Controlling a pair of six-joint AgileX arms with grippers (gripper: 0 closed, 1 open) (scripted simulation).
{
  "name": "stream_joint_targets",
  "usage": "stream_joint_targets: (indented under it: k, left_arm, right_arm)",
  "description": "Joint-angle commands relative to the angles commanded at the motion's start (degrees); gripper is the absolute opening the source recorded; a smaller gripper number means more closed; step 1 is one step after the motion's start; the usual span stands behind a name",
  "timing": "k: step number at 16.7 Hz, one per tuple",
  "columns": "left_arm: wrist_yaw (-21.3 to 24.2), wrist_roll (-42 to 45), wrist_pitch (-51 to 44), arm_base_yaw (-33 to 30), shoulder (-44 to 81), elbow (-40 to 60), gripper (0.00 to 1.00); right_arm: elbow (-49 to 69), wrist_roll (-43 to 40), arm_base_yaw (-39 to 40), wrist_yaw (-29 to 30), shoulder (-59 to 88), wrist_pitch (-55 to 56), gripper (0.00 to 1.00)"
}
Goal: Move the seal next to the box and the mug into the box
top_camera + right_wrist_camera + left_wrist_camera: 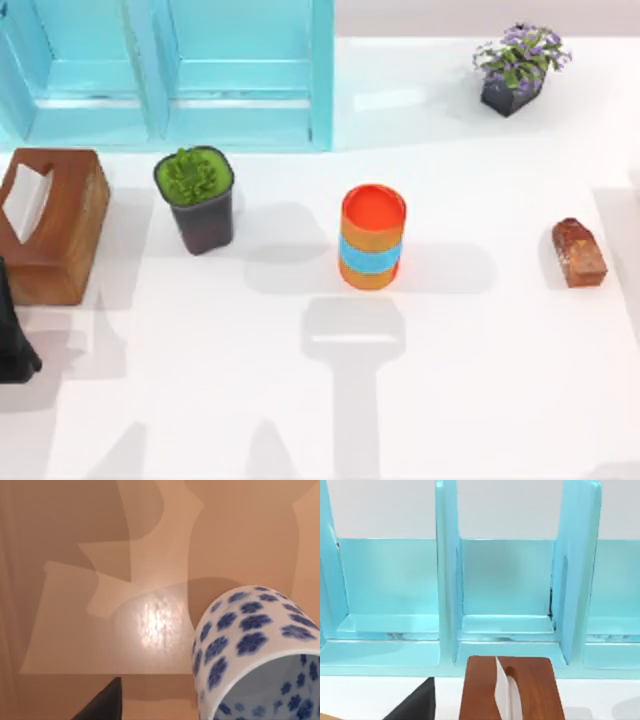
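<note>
The seal (579, 253), a small reddish-brown mottled block, lies on the white table at the right, with no gripper near it. The mug (250, 645), white with blue flowers, looms close in the right wrist view, tilted with its mouth toward the camera, above a tan surface (75, 630) crossed by shadows. I cannot tell whether that surface is the box. One dark fingertip (102, 705) of my right gripper shows beside the mug. My left arm (15, 335) sits at the table's left edge, and one of its dark fingertips (415, 705) shows in the left wrist view.
A light-blue shelf unit (170, 70) stands at the back left. In front of it are a brown wooden tissue box (50, 225) and a dark pot with a green plant (196, 200). An orange cylinder with a blue band (372, 237) stands mid-table, and a purple flower pot (517, 68) at the back right.
</note>
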Motion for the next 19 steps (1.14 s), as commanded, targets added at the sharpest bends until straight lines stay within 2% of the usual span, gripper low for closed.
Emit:
stream_joint_targets:
  k: [7, 11, 16, 19]
  left_arm:
    - [0.0, 0.0, 0.0, 0.0, 0.0, 0.0, 1.0]
    - [0.0, 0.0, 0.0, 0.0, 0.0, 0.0, 1.0]
    - [0.0, 0.0, 0.0, 0.0, 0.0, 0.0, 1.0]
    - [0.0, 0.0, 0.0, 0.0, 0.0, 0.0, 1.0]
  right_arm:
    - [3.23, 2.34, 0.02, -0.5, -2.18, -3.12, 1.0]
    - [9.67, 3.64, -0.4, -1.06, -4.74, -10.27, 1.0]
    - [17.35, 0.68, -0.54, -0.42, -4.54, -20.85, 1.0]
    - [19.09, -0.36, -0.33, -0.01, -4.32, -23.37, 1.0]
